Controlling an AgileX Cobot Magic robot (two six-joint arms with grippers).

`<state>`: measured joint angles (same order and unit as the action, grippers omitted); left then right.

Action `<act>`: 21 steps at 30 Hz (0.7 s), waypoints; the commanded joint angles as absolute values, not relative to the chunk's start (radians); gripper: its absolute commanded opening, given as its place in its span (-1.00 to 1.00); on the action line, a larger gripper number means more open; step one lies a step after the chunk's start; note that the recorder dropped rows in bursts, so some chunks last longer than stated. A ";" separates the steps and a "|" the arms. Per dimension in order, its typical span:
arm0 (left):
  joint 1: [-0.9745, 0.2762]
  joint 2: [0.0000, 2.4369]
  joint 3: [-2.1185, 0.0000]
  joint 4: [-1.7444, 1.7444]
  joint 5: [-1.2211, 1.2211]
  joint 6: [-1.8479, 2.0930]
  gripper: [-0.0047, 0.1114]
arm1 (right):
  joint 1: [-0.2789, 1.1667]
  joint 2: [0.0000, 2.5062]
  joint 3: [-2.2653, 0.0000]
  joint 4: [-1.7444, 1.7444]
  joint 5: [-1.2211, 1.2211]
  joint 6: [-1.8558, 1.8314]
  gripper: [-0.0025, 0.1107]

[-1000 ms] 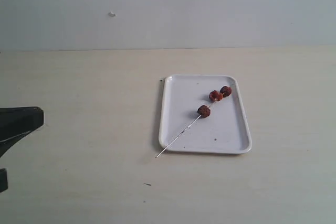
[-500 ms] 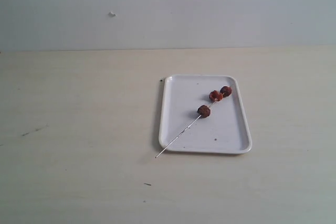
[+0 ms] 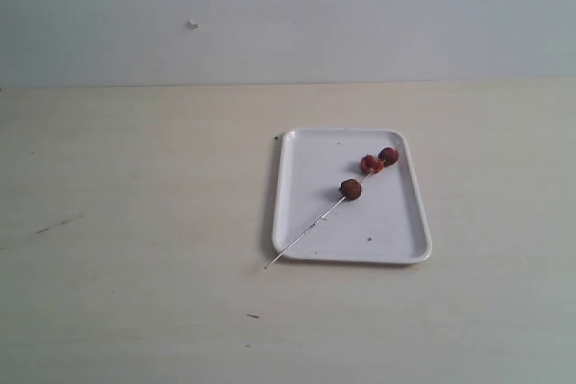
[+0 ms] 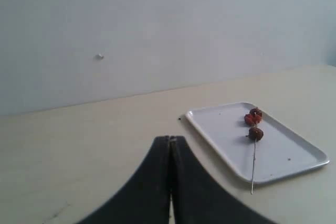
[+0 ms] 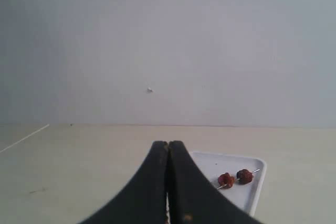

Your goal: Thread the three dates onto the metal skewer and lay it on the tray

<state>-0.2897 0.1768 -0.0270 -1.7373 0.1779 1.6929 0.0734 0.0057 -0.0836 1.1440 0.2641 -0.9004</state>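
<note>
The white tray lies on the table right of centre. Across it slants the metal skewer, its bare end sticking out past the tray's front left rim. All three dates are threaded on the skewer, two close together near the far right corner. Neither gripper shows in the exterior view. My left gripper is shut and empty, well back from the tray and the dates. My right gripper is shut too, holding nothing, with the tray and two dates beyond it.
The pale wooden table stretches wide to the left of the tray. A plain light wall stands behind it. A tiny dark speck lies near the front edge.
The dark left arm seen at the left edge one second ago has drawn out of the exterior view. The skewer with the dates stays on the tray.
</note>
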 commanded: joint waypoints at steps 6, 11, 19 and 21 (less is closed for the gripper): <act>-0.289 0.174 -0.023 -1.744 0.174 1.670 -0.92 | 0.076 0.000 -0.076 1.146 0.272 -0.858 -0.96; -0.289 0.174 -0.023 -1.594 0.147 1.425 -0.92 | 0.076 0.000 -0.076 1.148 0.272 -0.858 -0.96; -0.289 0.176 0.000 -0.061 0.030 -0.292 -0.92 | 0.076 0.000 -0.076 1.146 0.272 -0.858 -0.96; -0.301 0.134 0.000 -0.046 0.067 -0.236 -0.92 | 0.076 0.000 -0.076 1.144 0.272 -0.858 -0.96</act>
